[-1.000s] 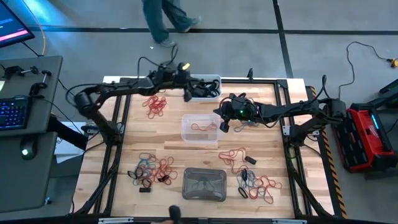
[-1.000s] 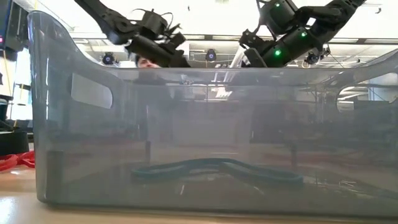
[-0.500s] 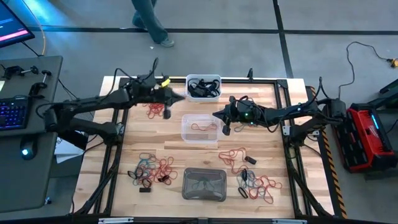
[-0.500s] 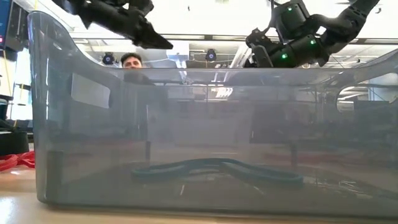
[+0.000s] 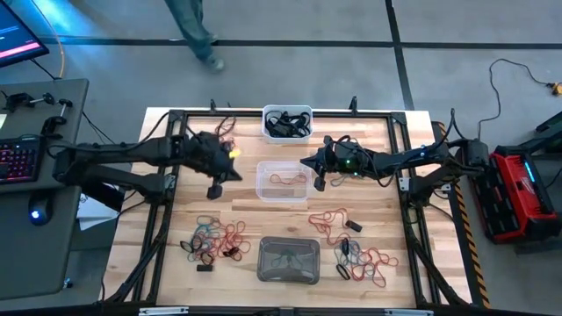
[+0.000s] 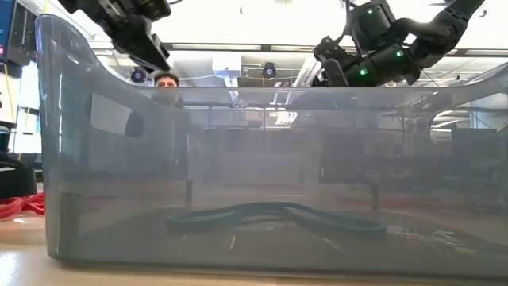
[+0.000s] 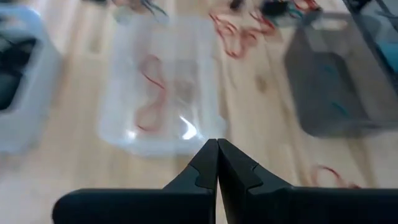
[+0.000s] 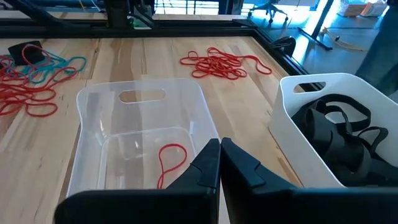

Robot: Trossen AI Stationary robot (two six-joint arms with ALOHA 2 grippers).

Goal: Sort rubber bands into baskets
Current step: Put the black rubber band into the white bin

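Three baskets stand along the table's middle. The white one (image 5: pixel 287 123) at the far edge holds black rubber bands. The clear one (image 5: pixel 283 181) holds a red band (image 8: pixel 169 163). The grey one (image 5: pixel 288 261) at the near edge holds a teal band (image 6: pixel 270 214). Loose bands lie in a red heap (image 8: pixel 219 63) at the far left, a mixed heap (image 5: pixel 215 241) at the near left and another (image 5: pixel 362 261) at the near right. My left gripper (image 5: pixel 235 171) hangs shut and empty just left of the clear basket. My right gripper (image 5: pixel 304 162) hangs shut and empty at that basket's right rim.
A small tangle of red bands (image 5: pixel 330 219) lies on the wood right of centre. The dark frame rails (image 5: pixel 176 114) border the table. A person (image 5: pixel 189 26) walks on the floor beyond the far edge, and a head (image 6: pixel 165 79) shows behind the grey basket.
My left gripper has swung from above the white basket toward the table's left and near side. It has tipped further downward and now points at the clear basket from its left. It stays shut. The person beyond the far edge has walked on to the left.
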